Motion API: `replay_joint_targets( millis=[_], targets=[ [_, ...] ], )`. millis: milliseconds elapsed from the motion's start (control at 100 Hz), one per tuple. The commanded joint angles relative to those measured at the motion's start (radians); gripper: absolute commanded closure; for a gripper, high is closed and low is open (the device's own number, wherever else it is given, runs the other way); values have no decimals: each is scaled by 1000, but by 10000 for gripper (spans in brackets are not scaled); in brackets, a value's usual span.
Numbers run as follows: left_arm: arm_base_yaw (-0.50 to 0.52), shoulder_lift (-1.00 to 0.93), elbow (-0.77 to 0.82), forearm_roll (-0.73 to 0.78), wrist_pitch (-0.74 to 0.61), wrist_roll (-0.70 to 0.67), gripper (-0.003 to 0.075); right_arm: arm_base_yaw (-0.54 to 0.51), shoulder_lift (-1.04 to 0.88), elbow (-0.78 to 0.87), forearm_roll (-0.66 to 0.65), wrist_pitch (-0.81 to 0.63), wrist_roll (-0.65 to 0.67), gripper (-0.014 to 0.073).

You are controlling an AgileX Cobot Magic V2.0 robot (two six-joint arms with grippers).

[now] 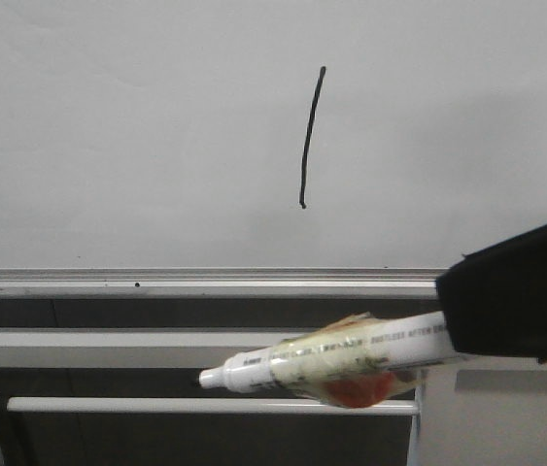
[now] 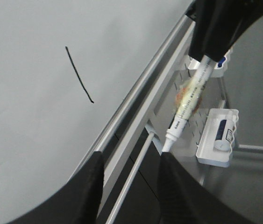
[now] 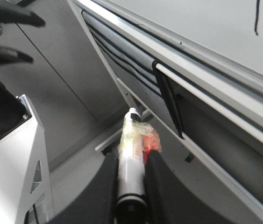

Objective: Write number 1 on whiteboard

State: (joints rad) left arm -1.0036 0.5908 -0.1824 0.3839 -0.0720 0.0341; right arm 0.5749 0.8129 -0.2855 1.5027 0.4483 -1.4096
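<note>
1. The whiteboard (image 1: pixel 137 146) fills the upper part of the front view, with a silver rail (image 1: pixel 195 282) along its lower edge.
2. The number 1 (image 1: pixel 310 136) is a thin black, slightly curved stroke on the board, at about one o'clock from the middle of the front view and well above the rail.
3. The right pincer (image 3: pixel 130 182) is closed on a white marker pen (image 1: pixel 331 367), its two dark fingers (image 3: pixel 107 186) pressing the barrel from both sides.
4. In the front view the pen lies nearly level below the rail, its tip pointing toward nine o'clock, off the board.
5. A red ball (image 1: pixel 356 390) under clear tape sits against the pen's middle.
6. The left pincer (image 2: pixel 127 186) stands wide apart and holds nothing.
7. In the left wrist view a small white tray (image 2: pixel 210 144) with a bottle hangs on a perforated panel near the pen's tip.
</note>
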Motion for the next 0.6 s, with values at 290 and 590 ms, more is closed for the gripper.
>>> replay_joint_targets(
  millis=[290, 590],
  targets=[
    [-6, 282, -157, 107, -124, 0, 449, 1, 142, -115, 20, 47, -1, 636],
    [-6, 364, -244, 194, -28, 17, 449, 1, 159, -174, 23, 48, 3, 636]
  ],
)
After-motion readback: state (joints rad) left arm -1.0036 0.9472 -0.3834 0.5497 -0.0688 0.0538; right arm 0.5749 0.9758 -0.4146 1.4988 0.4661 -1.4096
